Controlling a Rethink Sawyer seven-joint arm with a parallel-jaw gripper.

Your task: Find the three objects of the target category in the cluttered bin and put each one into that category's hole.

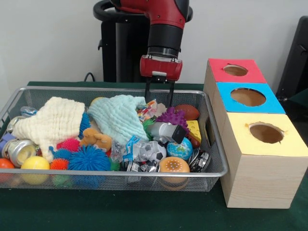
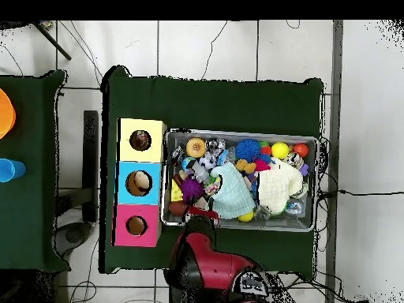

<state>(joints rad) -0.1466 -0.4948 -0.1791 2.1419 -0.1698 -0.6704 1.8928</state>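
**Empty jaws poised at the far side of the cluttered bin**

The jaws (image 1: pixel 160 92) hang with their two thin black fingers (image 1: pixel 147 91) parted, a clear gap between them and nothing held. Their tips sit just inside the bin, below its far rim, over the seam between the pale mint-green muslin cloth (image 1: pixel 118 117) and the spiky purple rubber ball (image 1: pixel 172 117). The red and black arm (image 1: pixel 164 29) slants down to them.

Just beside that spot lie a small brown toy football (image 1: pixel 187 111) and a grey and black boxy gadget (image 1: pixel 166 131). Nearer the front are a blue and green globe ball (image 1: pixel 180 148), a small black and white soccer ball (image 1: pixel 154 150) and an orange-brown toy burger (image 1: pixel 174 165). The silver wire mesh bin (image 1: pixel 211 144) rests on the dark green worktop (image 1: pixel 144 211).

The target category is not stated, so the three wanted objects cannot be singled out; every candidate appears to be in the bin. To its side stands the wooden box with red (image 1: pixel 236 70), blue (image 1: pixel 248 96) and yellow (image 1: pixel 266 133) holes; in the overhead view something seems to lie inside the blue one.

Risks, as I judge them: a straight descent could snag the cloth and drag neighbours out, or the spiky ball could squirm from the fingers. The cream knitted cloth (image 1: pixel 53 120) may hide targets. A round ball could roll off the box top if released off-centre.
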